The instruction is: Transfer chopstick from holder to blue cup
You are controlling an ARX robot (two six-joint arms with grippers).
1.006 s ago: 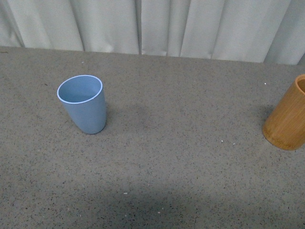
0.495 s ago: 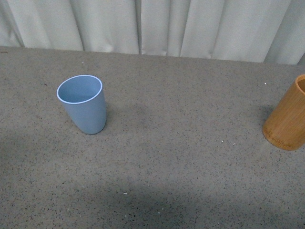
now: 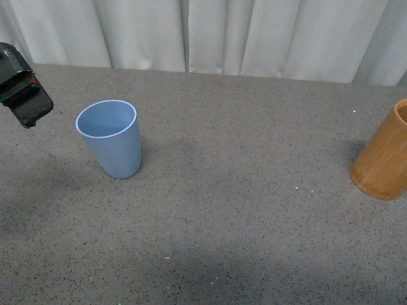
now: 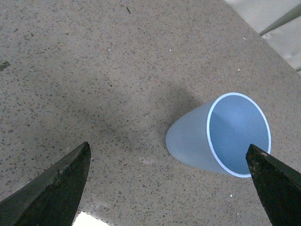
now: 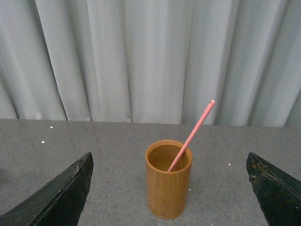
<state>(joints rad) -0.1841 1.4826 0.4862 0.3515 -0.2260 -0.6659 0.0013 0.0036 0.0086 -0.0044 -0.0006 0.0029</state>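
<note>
The blue cup (image 3: pixel 111 136) stands upright and empty at the table's left; it also shows in the left wrist view (image 4: pixel 202 136). The orange-brown holder (image 3: pixel 383 155) stands at the right edge, partly cut off. In the right wrist view the holder (image 5: pixel 167 188) holds one salmon-pink chopstick (image 5: pixel 193 134) leaning out of its mouth. My left gripper (image 3: pixel 25 95) hangs above the table to the left of the blue cup; in its own view the left gripper (image 4: pixel 167 145) is open and empty. My right gripper (image 5: pixel 169 154) is open and empty, facing the holder from a short way off.
The grey speckled tabletop (image 3: pixel 241 210) stretches between cup and holder. A white curtain (image 3: pixel 203 32) hangs along the table's far edge.
My left gripper has come into the front view at the left edge, beside the blue cup. The cup and the holder have not moved.
</note>
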